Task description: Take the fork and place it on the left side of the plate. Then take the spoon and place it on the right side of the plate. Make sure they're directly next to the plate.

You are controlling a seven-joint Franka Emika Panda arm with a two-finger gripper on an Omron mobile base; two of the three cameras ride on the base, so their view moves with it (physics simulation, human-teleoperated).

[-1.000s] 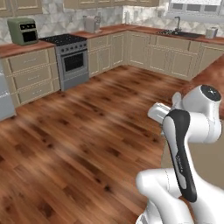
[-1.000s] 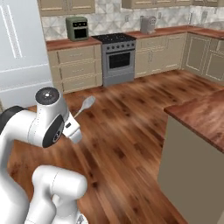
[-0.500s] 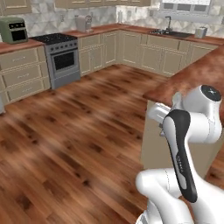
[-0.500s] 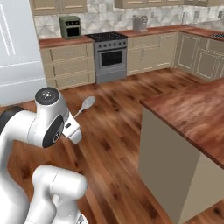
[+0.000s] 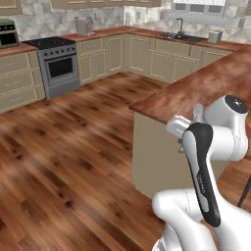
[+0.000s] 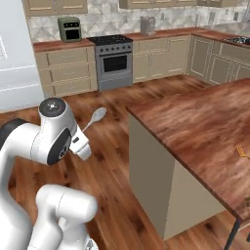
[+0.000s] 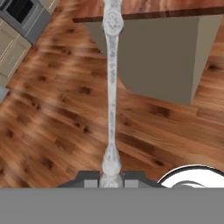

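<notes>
Fingers (image 7: 110, 180) at the bottom of the hand view are clenched on the spoon (image 7: 111, 87), pinching it at the low end where it widens, so that its long thin silver shaft runs straight away from them, up the middle of the picture, with the far end reaching over the edge of the desk (image 7: 175, 8). Below the spoon lies the wooden floor (image 7: 52, 122), well beneath it, so the spoon is carried in the air. From the right base view the spoon's oval bowl (image 6: 96, 116) sticks out past the arm's white wrist, tilted upward toward the stove (image 6: 113, 61), above the floor and just left of the desk's near corner (image 6: 134, 114). Far along the desk's brown top, near the right edge of that view, a thin orange thing lies flat, likely the fork (image 6: 241, 151), well apart from the spoon. From the left base view the arm stands beside the desk's pale side wall (image 5: 152, 157).
</notes>
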